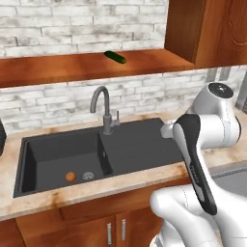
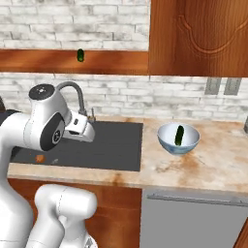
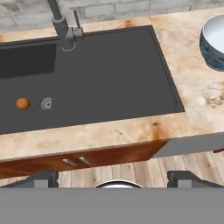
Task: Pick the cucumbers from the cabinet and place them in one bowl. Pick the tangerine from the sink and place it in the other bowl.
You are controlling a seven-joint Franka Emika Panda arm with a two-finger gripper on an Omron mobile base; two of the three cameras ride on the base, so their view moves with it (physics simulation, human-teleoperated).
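One cucumber lies on the open shelf of the cabinet. A second cucumber rests in the pale blue bowl on the counter right of the sink. The tangerine sits on the basin floor beside the drain. My gripper hangs open and empty, high over the sink's front edge and well apart from the tangerine. The other bowl is out of view.
The curved grey tap rises behind the basin. A carved cabinet door hangs above the bowl. Wall sockets sit on the brick backsplash. Wooden base cupboards lie below the counter edge.
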